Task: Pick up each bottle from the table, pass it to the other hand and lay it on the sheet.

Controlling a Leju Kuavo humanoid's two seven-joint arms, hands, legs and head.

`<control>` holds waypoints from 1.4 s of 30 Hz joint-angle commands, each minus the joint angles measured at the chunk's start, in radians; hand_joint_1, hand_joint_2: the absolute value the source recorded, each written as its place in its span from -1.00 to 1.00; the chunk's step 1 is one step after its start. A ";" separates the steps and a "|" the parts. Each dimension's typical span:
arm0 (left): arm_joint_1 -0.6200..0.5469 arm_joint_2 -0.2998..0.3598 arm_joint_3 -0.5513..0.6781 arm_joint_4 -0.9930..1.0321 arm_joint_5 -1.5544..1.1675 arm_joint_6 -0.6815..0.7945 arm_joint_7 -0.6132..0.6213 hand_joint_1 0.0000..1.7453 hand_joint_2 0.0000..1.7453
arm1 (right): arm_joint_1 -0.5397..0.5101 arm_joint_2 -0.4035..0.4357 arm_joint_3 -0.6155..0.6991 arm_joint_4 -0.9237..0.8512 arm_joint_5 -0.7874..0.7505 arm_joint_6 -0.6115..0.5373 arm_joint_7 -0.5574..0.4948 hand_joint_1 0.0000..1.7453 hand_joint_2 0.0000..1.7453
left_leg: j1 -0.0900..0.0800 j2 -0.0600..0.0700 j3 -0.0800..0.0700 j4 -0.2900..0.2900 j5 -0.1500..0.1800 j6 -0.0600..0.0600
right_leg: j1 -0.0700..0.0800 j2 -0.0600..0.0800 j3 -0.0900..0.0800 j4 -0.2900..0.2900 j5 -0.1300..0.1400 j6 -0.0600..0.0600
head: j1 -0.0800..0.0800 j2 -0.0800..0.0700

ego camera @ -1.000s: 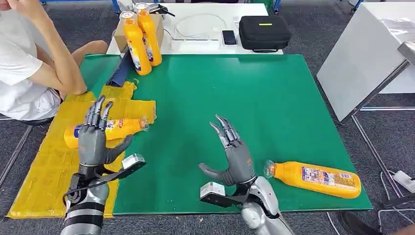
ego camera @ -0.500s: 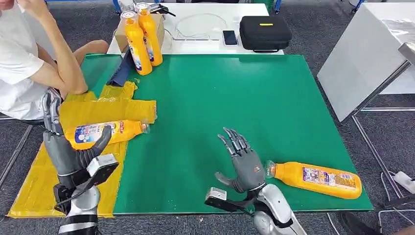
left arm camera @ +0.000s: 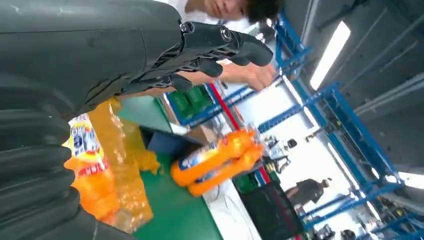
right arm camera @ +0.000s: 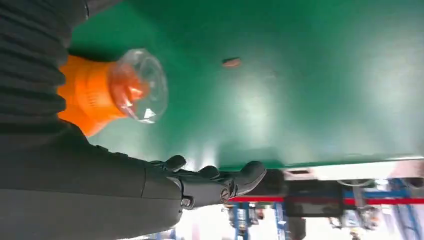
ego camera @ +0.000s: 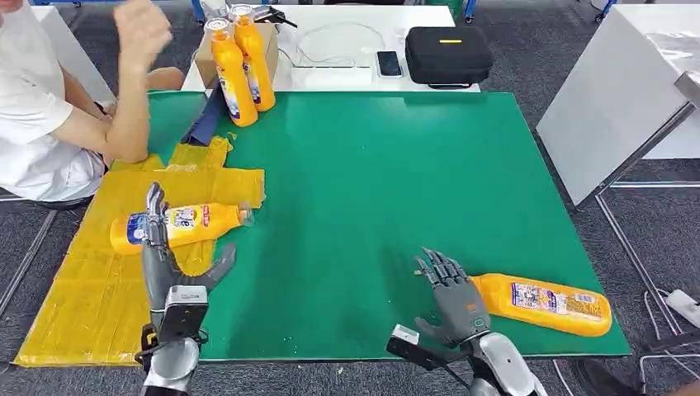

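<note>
Bottles are what I work with, and the green surface [ego camera: 371,165] is my landmark. One orange bottle [ego camera: 545,304] lies on its side near the front right corner of the green surface. Its clear cap [right arm camera: 139,85] points at my right robot hand [ego camera: 452,299]. My right robot hand is just beside the cap end of that bottle, with its fingers spread out and nothing in it. I cannot tell if it touches the bottle.

A yellow sheet [ego camera: 82,289] covers the left side of the green surface. A second orange bottle [ego camera: 177,225] lies on its side on the yellow sheet. My left robot hand [ego camera: 169,264] is up over the sheet, just in front of that bottle. Its fingers point up and are apart, and it holds nothing.

Two more orange bottles [ego camera: 239,62] stand upright at the back left corner of the green surface, close together. Behind the green surface is a white table [ego camera: 330,49] with a black case [ego camera: 448,54] and a phone [ego camera: 388,63] on it. A person in a white shirt [ego camera: 41,107] sits at the left of the green surface with one arm raised.
</note>
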 commanded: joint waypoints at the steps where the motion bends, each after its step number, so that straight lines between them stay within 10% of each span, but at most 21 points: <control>1: -0.009 0.030 -0.094 0.068 0.029 -0.031 0.025 -1.00 1.00 | 0.042 -0.027 -0.140 0.013 -0.006 0.016 0.016 -1.00 1.00 | 0.000 -0.007 0.007 0.000 -0.003 -0.002 | -0.001 -0.003 0.008 0.000 -0.004 -0.001 | 0.000 0.000; 42: -0.059 0.019 -0.082 0.146 0.076 -0.072 0.034 -1.00 1.00 | 0.018 -0.049 -0.348 0.083 0.059 0.019 0.045 -1.00 1.00 | -0.001 -0.002 0.006 0.001 -0.004 -0.001 | -0.001 0.001 0.007 0.000 -0.003 -0.001 | 0.000 0.000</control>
